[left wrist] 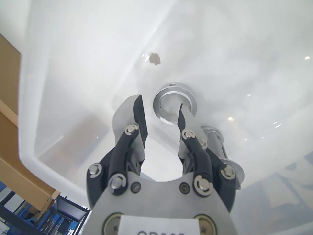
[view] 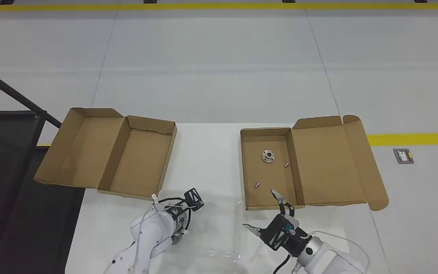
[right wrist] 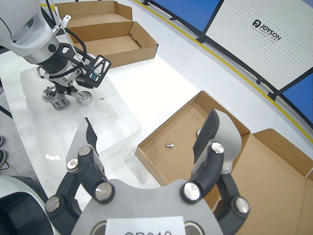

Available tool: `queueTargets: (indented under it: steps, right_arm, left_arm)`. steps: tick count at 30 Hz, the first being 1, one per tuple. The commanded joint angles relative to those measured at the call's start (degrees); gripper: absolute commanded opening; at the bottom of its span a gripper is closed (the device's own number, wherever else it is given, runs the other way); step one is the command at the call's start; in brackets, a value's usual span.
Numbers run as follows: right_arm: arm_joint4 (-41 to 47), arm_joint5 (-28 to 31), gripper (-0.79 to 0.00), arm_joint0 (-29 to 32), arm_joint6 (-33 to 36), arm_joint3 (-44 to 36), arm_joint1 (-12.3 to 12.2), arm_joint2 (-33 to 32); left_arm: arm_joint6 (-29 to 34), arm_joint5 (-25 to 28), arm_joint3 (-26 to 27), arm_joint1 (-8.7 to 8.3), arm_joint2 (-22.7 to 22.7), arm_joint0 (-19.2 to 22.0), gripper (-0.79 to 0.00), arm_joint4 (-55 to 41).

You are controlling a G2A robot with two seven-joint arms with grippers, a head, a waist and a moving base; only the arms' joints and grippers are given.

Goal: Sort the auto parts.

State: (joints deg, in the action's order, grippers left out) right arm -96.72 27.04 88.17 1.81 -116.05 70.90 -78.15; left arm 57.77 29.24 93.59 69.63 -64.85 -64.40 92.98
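Left gripper (left wrist: 159, 103): ribbed black fingers parted, one tip inside a smooth round metal ring (left wrist: 174, 88), nothing clamped. The ring lies flat in a glossy white plastic tray (left wrist: 27, 157). Right gripper (right wrist: 150, 116): spread wide, empty, beside a brown cardboard box (right wrist: 149, 165).

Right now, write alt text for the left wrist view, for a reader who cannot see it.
The open left gripper hangs over a metal ring in a white tray, one finger at the ring's hole, the other outside it. A second cylindrical metal part lies beside the ring.
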Motion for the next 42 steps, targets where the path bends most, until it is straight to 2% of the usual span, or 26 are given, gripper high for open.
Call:
queueTargets:
  steps: [1, 12, 18, 25, 27, 29, 30, 34, 37, 42]
  right_arm:
    - [0.0, 0.0, 0.000, 0.0, 0.0, 0.0, 0.0, 0.0]
    - [0.0, 0.0, 0.000, 0.0, 0.0, 0.0, 0.0, 0.0]
    - [0.0, 0.0, 0.000, 0.0, 0.0, 0.0, 0.0, 0.0]
    - [0.0, 0.0, 0.000, 0.0, 0.0, 0.0, 0.0, 0.0]
    - [0.0, 0.0, 0.000, 0.0, 0.0, 0.0, 0.0, 0.0]
    - [0.0, 0.0, 0.000, 0.0, 0.0, 0.0, 0.0, 0.0]
    - [0.0, 0.0, 0.000, 0.0, 0.0, 0.0, 0.0, 0.0]
    - [0.0, 0.0, 0.000, 0.0, 0.0, 0.0, 0.0, 0.0]
    - [0.0, 0.0, 0.000, 0.0, 0.0, 0.0, 0.0, 0.0]
    - [0.0, 0.0, 0.000, 0.0, 0.0, 0.0, 0.0, 0.0]
  left_arm:
    - [-0.2, 0.5, -0.2, 0.05, 0.4, 0.2, -0.422, -0.3]
    - [-0.6, 2.5, -0.5, 0.24, 1.7, 0.9, -0.416, -1.4]
    - [-0.3, 1.6, -1.7, 0.40, 2.2, 1.8, -0.431, -1.2]
    - [-0.3, 1.0, -3.0, 0.58, 2.6, 2.7, -0.511, -1.4]
    - [-0.2, 1.0, -3.3, 0.65, 2.8, 3.0, -0.557, -1.3]
    - [-0.1, 0.9, -3.6, 0.71, 3.1, 3.3, -0.686, -1.3]
    - [0.0, 0.8, -3.6, 0.73, 3.1, 3.4, -0.785, -1.2]
    - [-0.3, 0.5, -3.5, 0.80, 3.3, 3.6, -0.785, -1.0]
    - [-1.5, -0.3, -1.1, 0.66, 2.4, 3.0, -0.785, -1.3]
    - [-2.7, 0.2, 9.2, -0.19, -1.4, -1.1, -0.785, -2.1]
